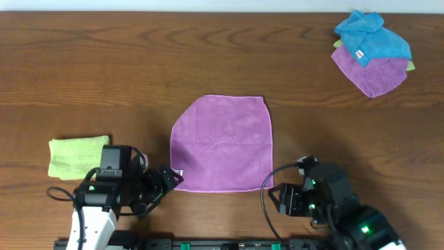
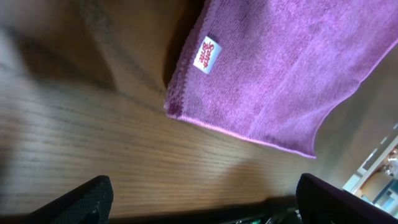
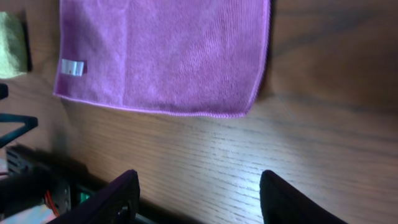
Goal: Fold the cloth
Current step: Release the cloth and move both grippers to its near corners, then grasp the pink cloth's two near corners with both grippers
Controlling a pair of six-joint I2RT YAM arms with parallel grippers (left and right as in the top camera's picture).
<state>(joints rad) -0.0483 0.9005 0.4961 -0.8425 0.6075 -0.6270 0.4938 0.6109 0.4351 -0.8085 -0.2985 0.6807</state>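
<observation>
The cloth (image 1: 222,144) lies spread flat and unfolded at mid-worktop (image 1: 104,76), toward the near edge. The left hand (image 2: 204,190) is released, fingers wide and empty, just short of the cloth's tagged near-left corner. The right hand (image 3: 199,190) is also released and empty, off the near-right corner and not touching it.

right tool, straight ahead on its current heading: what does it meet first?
Likely bare table, just short of the cloth; nothing else between. Depth unclear: the right tool might reach the cloth's near hem first.
</observation>
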